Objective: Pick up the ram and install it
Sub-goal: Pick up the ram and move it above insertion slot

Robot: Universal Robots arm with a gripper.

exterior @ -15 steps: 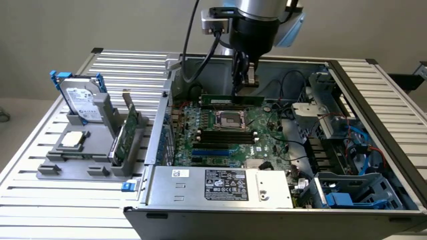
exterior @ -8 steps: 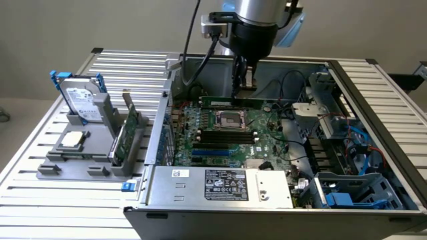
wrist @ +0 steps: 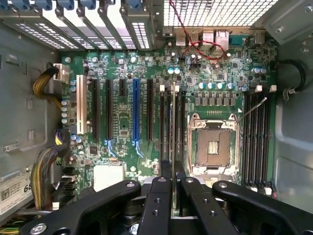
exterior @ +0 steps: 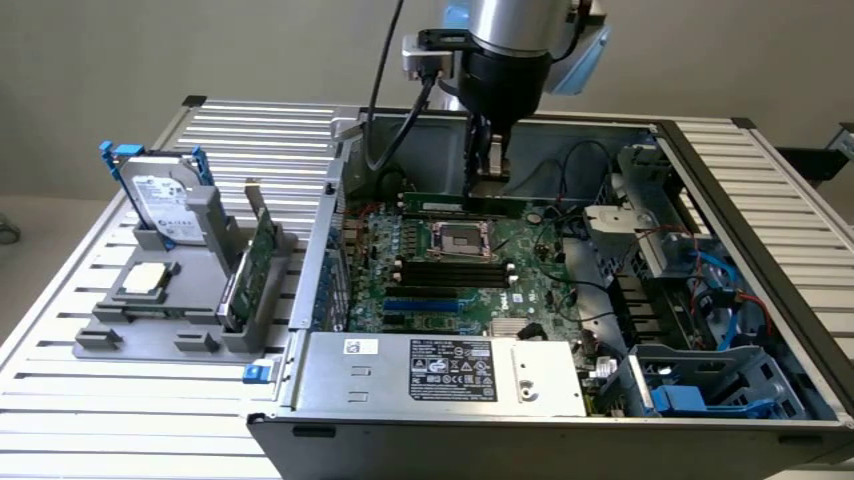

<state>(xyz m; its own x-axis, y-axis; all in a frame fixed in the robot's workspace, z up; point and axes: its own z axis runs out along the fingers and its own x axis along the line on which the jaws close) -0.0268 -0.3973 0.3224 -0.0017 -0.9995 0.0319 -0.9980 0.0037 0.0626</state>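
Ram stood on edge, pinched in the closed gripper over the memory slots beside the CPU socket. Around it were a plain beige wall, the slatted aluminium desk, the open computer case, its green motherboard and a grey holder with a hard drive.

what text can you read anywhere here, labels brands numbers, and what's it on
"68", partly cut off: case sticker on the case wall.
Black label on the power supply: too small to read.
Small sticker beside it: too small.
Hard drive label: blurred.
Motherboard print: too small.
Ram in the fingers: nothing legible.
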